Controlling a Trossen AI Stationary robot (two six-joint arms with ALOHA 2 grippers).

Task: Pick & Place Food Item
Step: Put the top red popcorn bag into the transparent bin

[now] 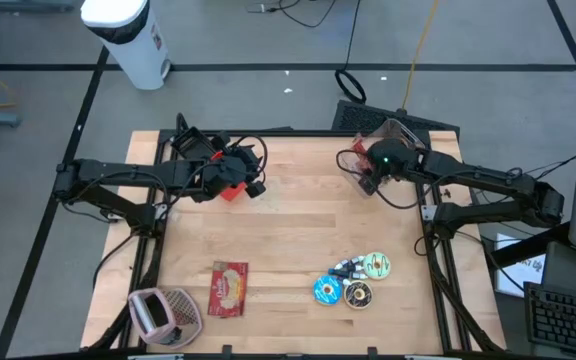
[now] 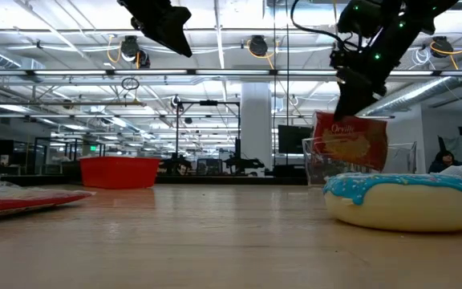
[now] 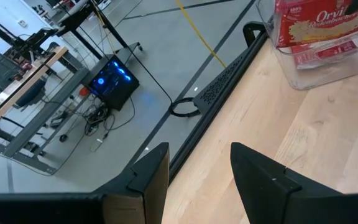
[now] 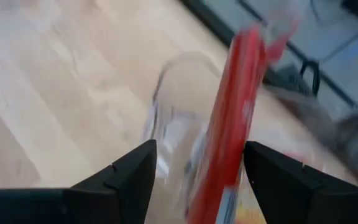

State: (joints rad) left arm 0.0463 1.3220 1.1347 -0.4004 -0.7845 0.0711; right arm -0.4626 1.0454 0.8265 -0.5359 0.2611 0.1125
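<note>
A red popcorn packet (image 2: 350,140) stands on edge inside a clear container (image 3: 328,62) at the table's far right. My right gripper (image 4: 199,146) hangs open just above it, one finger on either side of the packet's (image 4: 229,137) top edge, and I see no touch. My left gripper (image 3: 201,152) hovers open and empty high over the table's far left part (image 1: 253,188). A second red packet (image 1: 230,288) lies flat near the front left.
A pink basket (image 1: 163,312) sits at the near left corner. Three iced donuts (image 1: 356,282) lie near the front right; the blue-iced one (image 2: 399,197) fills the low view's right. Bare wood (image 1: 298,230) spans the table's middle.
</note>
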